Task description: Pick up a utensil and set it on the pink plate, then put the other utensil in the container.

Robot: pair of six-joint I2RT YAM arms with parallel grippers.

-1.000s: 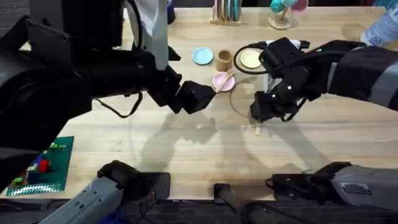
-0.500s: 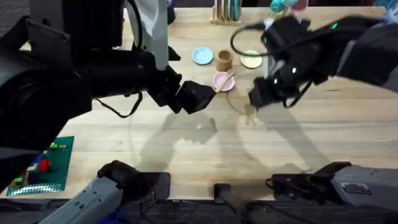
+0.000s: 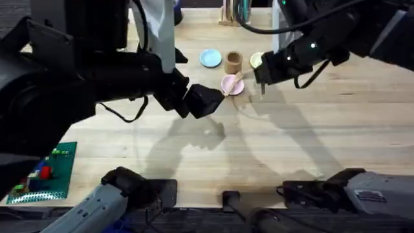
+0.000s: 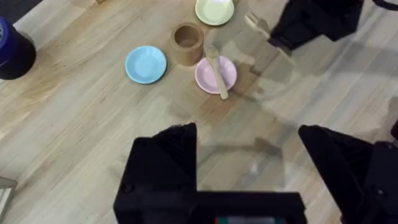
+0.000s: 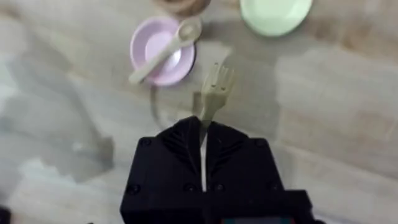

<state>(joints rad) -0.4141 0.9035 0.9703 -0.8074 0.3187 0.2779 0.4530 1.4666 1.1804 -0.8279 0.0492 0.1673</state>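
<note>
writing: none legible | right gripper [image 5: 202, 127]: clamped on wooden fork [image 5: 215, 87], prongs out, held above table near pink plate [image 5: 161, 59] | left gripper [image 4: 249, 162]: fingers apart, holding nothing | spoon [image 4: 216, 71]: lying across pink plate | brown cup [image 4: 187, 42]: touching the plate's rim

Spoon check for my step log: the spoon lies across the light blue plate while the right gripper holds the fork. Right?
Not quite. The spoon lies across the pink plate, not the light blue plate, as the left wrist view shows. The right gripper does hold the fork.
</note>
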